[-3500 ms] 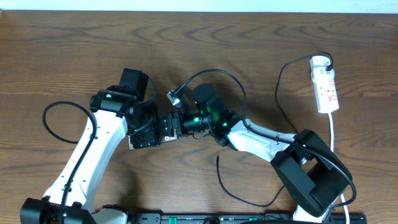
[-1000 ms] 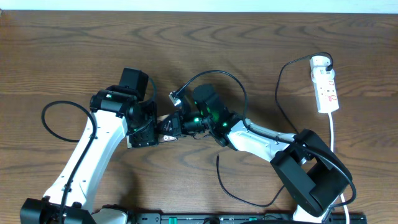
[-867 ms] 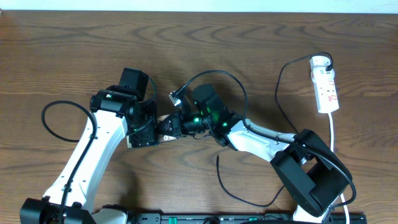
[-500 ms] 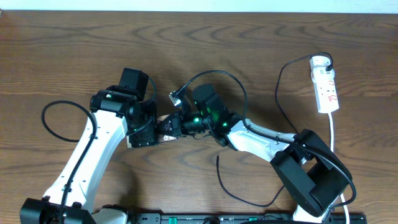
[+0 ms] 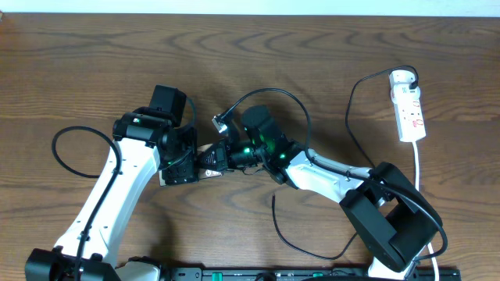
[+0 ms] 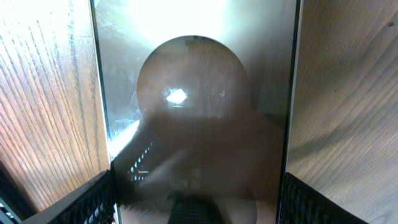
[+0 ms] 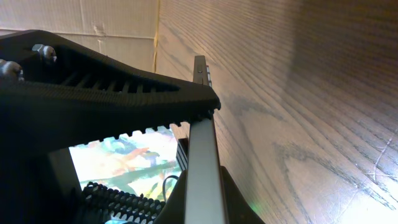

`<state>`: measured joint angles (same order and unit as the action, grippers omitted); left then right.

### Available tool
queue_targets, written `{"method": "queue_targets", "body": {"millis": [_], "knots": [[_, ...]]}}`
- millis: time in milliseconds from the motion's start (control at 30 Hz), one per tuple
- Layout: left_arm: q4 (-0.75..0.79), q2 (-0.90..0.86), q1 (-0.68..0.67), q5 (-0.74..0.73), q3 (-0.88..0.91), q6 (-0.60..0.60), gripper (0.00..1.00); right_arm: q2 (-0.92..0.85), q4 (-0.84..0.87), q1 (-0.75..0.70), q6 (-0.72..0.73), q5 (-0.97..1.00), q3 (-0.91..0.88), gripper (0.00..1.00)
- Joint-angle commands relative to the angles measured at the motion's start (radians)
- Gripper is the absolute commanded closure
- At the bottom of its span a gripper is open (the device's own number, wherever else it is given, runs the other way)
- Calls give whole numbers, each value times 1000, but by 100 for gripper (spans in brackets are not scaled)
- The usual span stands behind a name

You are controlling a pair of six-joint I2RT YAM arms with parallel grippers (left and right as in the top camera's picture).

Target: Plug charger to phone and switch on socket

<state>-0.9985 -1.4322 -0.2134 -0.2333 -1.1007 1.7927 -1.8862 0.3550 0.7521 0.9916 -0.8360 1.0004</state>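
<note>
The phone fills the left wrist view, its glossy face and round patch up. My left gripper is shut across its width, a black finger against each long edge. In the right wrist view the phone shows edge-on, and my right gripper is shut on its thin edge. Overhead, both grippers meet at the phone, the left gripper from the left, the right gripper from the right. The charger's thin black cable runs to the socket at the far right.
The socket's white cord runs down the right edge. A thick black arm cable loops left of the left arm, and another loops near the front. The right arm's base stands at the front right.
Nothing has visibly moved in the last second. Since a few seconds ago the right gripper has closed at the phone's end, and a pale strip of the phone now shows there.
</note>
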Motion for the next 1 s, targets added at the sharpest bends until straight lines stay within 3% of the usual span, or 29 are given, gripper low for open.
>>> {"method": "queue_targets", "body": {"millis": [0,533,667,967], "knots": [[-10,13,-2,17,-16,-23,28,5,8,9,-21,-31,16,99],[-10,13,-2,-29,-16,-28,18,5,7,5,-24,-31,16,99],[-10,13,-1,-29,-16,-50,9,5,0,0,-27,-31,16,99],[-10,13,-1,-28,-16,-57,7,5,-1,0,-27,-31,16,99]]}}
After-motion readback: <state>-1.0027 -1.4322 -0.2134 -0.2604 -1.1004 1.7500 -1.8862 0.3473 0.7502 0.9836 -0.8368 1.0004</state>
